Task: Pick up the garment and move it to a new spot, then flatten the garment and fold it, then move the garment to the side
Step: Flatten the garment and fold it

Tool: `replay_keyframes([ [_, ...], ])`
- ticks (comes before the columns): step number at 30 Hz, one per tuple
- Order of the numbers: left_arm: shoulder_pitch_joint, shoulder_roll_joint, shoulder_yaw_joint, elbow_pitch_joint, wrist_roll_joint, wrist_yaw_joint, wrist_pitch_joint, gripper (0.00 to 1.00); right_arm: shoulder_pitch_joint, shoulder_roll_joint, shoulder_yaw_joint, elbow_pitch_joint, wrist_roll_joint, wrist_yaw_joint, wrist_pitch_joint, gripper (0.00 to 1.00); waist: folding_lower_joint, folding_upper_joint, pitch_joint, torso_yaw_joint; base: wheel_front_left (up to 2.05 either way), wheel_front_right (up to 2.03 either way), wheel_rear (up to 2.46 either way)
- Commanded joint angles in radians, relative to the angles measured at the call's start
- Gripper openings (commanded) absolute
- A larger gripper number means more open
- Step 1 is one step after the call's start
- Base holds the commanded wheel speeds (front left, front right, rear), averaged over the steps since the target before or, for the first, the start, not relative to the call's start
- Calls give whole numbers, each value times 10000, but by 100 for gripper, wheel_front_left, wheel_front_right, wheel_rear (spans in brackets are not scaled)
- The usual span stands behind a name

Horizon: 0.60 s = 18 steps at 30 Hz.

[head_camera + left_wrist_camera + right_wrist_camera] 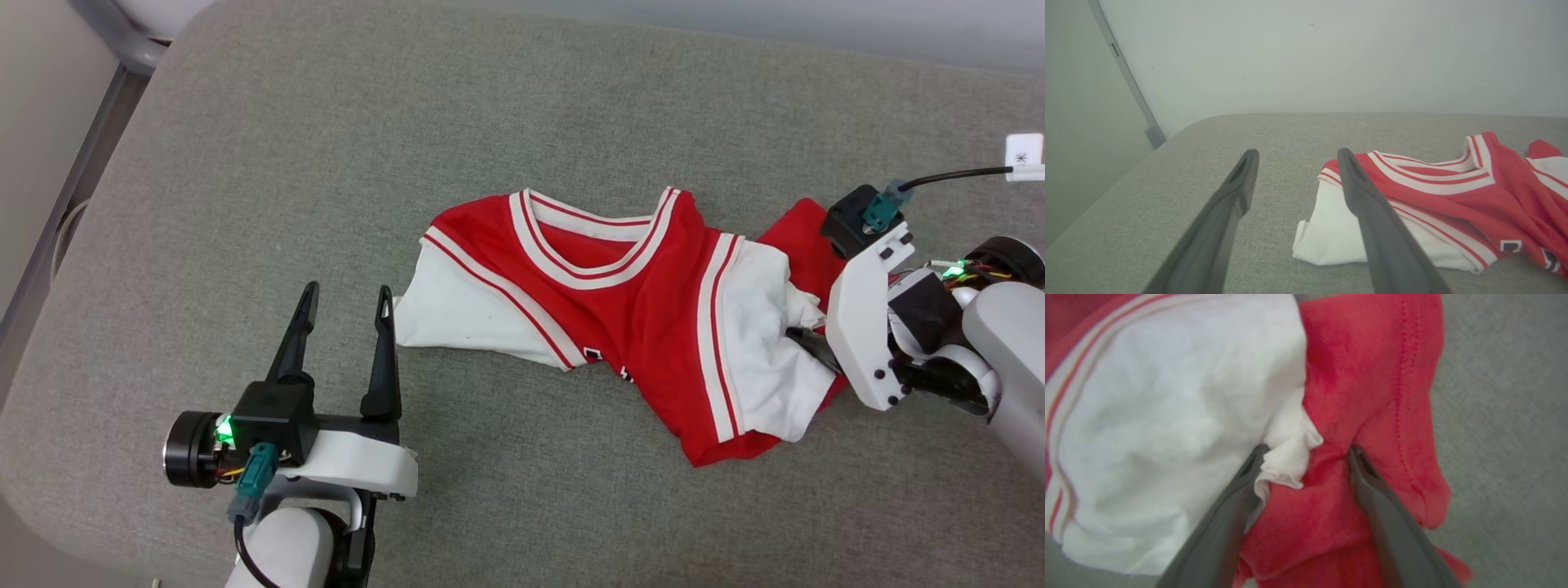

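The garment [637,302], a red jersey with white sleeves and striped neck trim, lies crumpled in the middle of the grey cushion [326,147]. My left gripper [347,290] stands open just left of the white sleeve, its right fingertip close to the sleeve's edge, nothing between its fingers. In the left wrist view the garment [1453,192] lies to the right of that gripper [1297,153]. My right gripper [808,343] is at the garment's right end. In the right wrist view it [1306,453] is open, fingers pressed down into the cloth, with bunched white and red fabric [1363,375] between them.
The cushion's rounded left edge drops off beside a grey metal rail [82,163]. A pale wall [1331,53] rises behind the cushion. A small white block [1024,155] with a black cable sits at the far right.
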Motion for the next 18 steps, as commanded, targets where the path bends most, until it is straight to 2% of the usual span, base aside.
replay_keyframes([
  [1,-94,-100,108,30,94,-120,-25,100,285,100,306,255,86,-7,-64,100,-1,0,100,88,0,0,0],
  [3,-48,-225,233,73,218,-246,-25,100,377,131,663,479,194,-5,-237,100,-1,0,133,96,0,0,0],
  [4,-27,-281,288,99,274,-294,-25,100,375,115,824,571,229,-5,-359,81,-1,0,135,98,0,0,0],
  [5,-9,-317,355,114,333,-341,-25,100,309,100,957,616,244,-5,-516,24,-1,0,125,89,0,0,0],
  [6,11,-339,421,136,376,-398,-25,100,191,62,1029,653,279,-5,-735,0,-1,0,111,71,0,0,0],
  [18,269,-624,970,376,858,-798,-25,100,-2017,-298,759,1514,265,-12,-3697,0,-1,0,-602,-130,0,0,0],
])
